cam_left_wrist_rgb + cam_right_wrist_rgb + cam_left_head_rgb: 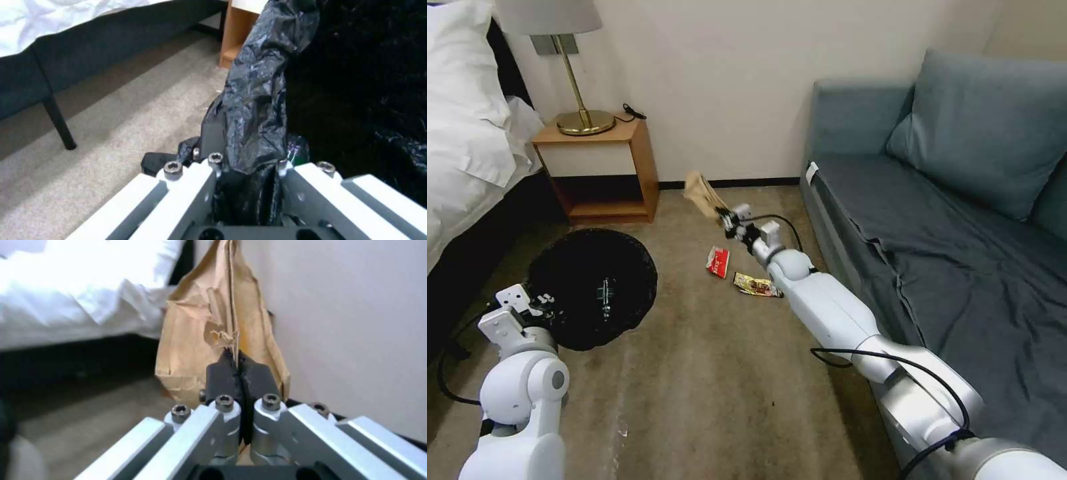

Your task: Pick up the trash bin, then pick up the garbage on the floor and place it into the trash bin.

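both pincers pinch: right pincer point(238, 373) grips brown paper point(213, 326), left pincer point(247, 160) grips trash bin point(594, 287) rim.

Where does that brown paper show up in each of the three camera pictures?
Head view: the brown paper hangs off the floor near the wall, pinched by the right gripper.
Left wrist view: not in it.
Right wrist view: centre, the jaws shut on its lower edge.
Shared landmark: the white bedding.
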Robot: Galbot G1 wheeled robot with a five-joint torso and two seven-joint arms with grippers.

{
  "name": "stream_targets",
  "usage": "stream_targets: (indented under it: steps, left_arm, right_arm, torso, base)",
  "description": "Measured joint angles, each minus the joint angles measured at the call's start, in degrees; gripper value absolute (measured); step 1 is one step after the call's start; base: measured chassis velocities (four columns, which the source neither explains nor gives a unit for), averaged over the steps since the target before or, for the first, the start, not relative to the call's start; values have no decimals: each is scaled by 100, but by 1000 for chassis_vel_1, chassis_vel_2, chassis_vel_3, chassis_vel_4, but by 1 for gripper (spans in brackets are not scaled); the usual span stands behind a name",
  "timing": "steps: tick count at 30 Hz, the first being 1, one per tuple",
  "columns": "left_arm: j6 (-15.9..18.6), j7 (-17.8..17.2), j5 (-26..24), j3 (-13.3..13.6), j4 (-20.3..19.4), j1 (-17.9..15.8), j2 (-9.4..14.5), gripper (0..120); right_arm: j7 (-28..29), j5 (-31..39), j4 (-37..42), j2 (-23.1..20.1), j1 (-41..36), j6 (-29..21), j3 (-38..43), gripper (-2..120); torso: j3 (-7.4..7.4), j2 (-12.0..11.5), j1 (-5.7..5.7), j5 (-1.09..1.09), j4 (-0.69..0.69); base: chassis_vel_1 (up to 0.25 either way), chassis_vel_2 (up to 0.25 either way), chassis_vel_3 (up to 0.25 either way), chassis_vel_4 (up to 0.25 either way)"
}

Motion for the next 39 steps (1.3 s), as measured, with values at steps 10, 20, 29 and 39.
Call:
stream_targets:
  steps: [10,20,29,39]
  left_arm:
    - [8,0,-11,7,76,-44,-18,1]
    - [-15,26,-4,13,142,-82,16,1]
    - [-20,31,-2,14,141,-78,27,1]
    - [-43,43,36,12,168,-87,12,1]
  right_arm:
    - [635,482,1481,-97,272,-293,-1578,0]
    - [771,375,2028,-198,91,-310,-2305,0]
    - [698,85,1745,-194,-282,-192,-2390,0]
    - [562,-78,1796,-255,-521,-129,-2243,31]
  torso:
    - [0,0,0,-1,1]
    - [0,0,0,0,0]
    - [0,0,0,0,0]
    - [0,1,0,1,0]
  base:
    - [0,0,0,0]
    - [0,0,0,0]
    - [0,0,0,0]
    - [0,0,0,0]
